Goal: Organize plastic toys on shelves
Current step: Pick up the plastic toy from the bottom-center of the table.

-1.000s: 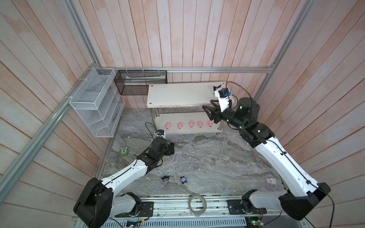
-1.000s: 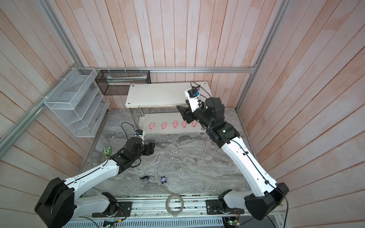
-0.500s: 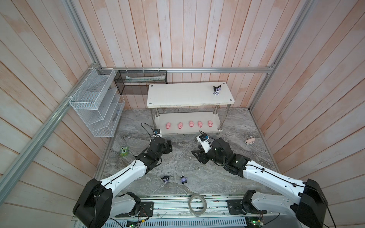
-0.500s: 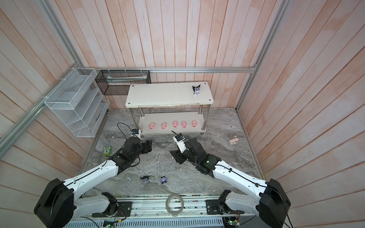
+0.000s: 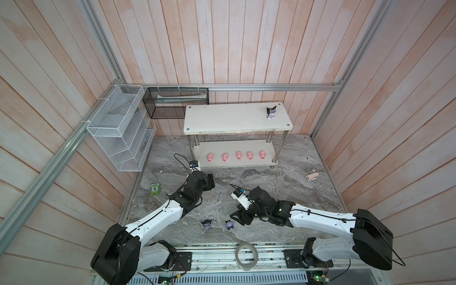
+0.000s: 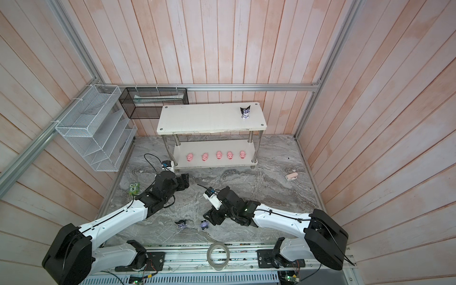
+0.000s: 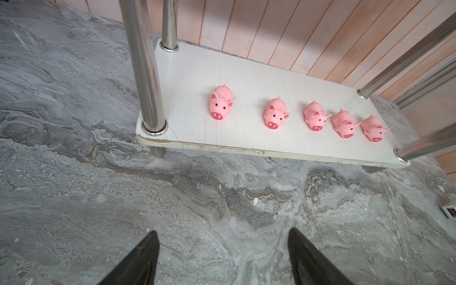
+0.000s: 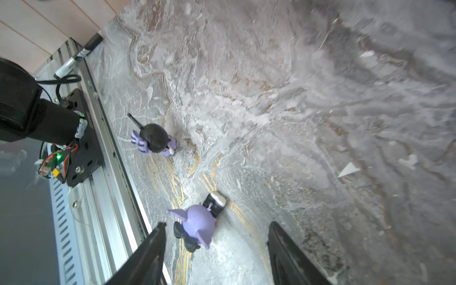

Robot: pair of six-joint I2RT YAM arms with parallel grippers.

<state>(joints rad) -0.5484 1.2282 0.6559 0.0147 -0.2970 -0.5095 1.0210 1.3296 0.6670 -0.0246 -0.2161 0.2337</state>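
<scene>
Black right gripper (image 8: 216,222) low over marble floor (image 8: 296,123), released, fingers (image 8: 148,254) above and to the right of purple figurine (image 8: 197,222); left gripper (image 7: 222,230) also released, held low, facing shelves (image 7: 209,69)

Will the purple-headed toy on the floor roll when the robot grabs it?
The purple-headed toy may roll a little: its head is big and round. It looks like smooth hard plastic, so probably stiff and slippery. Being tiny, it is likely light.
</scene>
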